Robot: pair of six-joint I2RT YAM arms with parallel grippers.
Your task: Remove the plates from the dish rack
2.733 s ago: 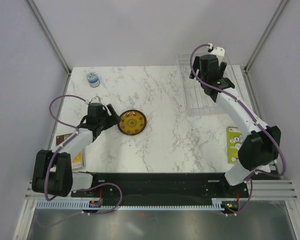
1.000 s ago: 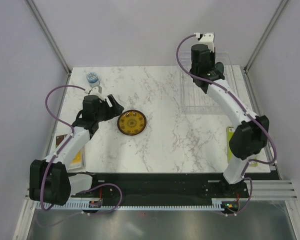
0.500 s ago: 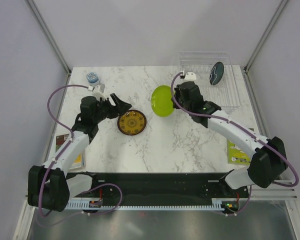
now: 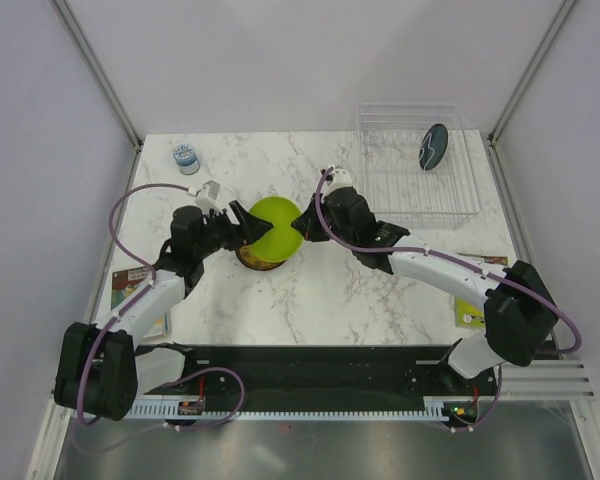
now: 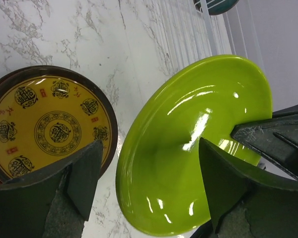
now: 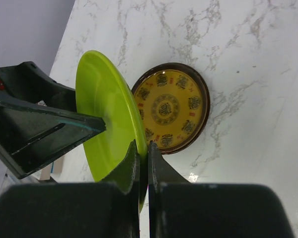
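The lime green plate (image 4: 271, 228) hangs tilted on edge over the amber-brown plate (image 4: 252, 260), which lies flat on the table. My right gripper (image 6: 143, 151) is shut on the green plate's (image 6: 102, 114) rim. My left gripper (image 5: 150, 148) is open. Its fingers (image 5: 84, 173) straddle the green plate (image 5: 188, 124) from the other side, with a gap showing at the left finger. The amber plate (image 5: 47, 126) is just left of it. A dark teal-blue plate (image 4: 433, 146) stands upright in the clear wire dish rack (image 4: 400, 190) at the back right.
A small blue-grey round container (image 4: 185, 158) sits at the back left. A green-and-white card (image 4: 468, 300) lies at the right edge, partly under the right arm. A booklet (image 4: 138, 290) lies at the left edge beneath the left arm.
The right arm lifted the green plate out of the rack and carried it left, over the amber plate. The left gripper, still open, came in around its other side.
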